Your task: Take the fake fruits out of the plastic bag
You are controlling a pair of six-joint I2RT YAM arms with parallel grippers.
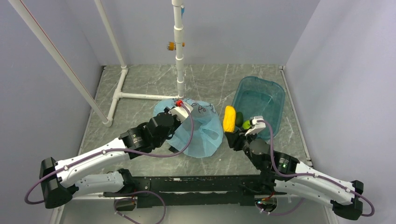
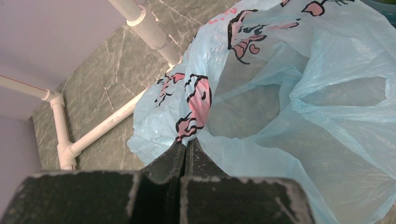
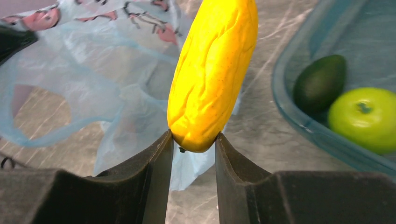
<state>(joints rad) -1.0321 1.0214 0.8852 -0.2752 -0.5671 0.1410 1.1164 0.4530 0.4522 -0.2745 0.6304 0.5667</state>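
The light blue plastic bag [image 1: 198, 133] lies crumpled mid-table, its mouth gaping in the left wrist view [image 2: 289, 93]. My left gripper [image 1: 180, 105] is shut on the bag's printed edge [image 2: 187, 141] and holds it up. My right gripper [image 1: 229, 132] is shut on the lower end of the yellow elongated fruit [image 3: 212, 70], which stands upright above the table between the bag and the tub [image 3: 193, 140]. The dark green oval fruit [image 3: 320, 83] and the bright green apple [image 3: 366, 119] lie inside the teal tub [image 3: 299, 122], at its near left corner [image 1: 243, 122].
The teal tub [image 1: 268, 91] sits at the back right, close to the right wall. A white pipe frame [image 1: 180, 51] stands behind the bag, with a bar lying on the table at the left [image 2: 105, 126]. Walls close in on three sides.
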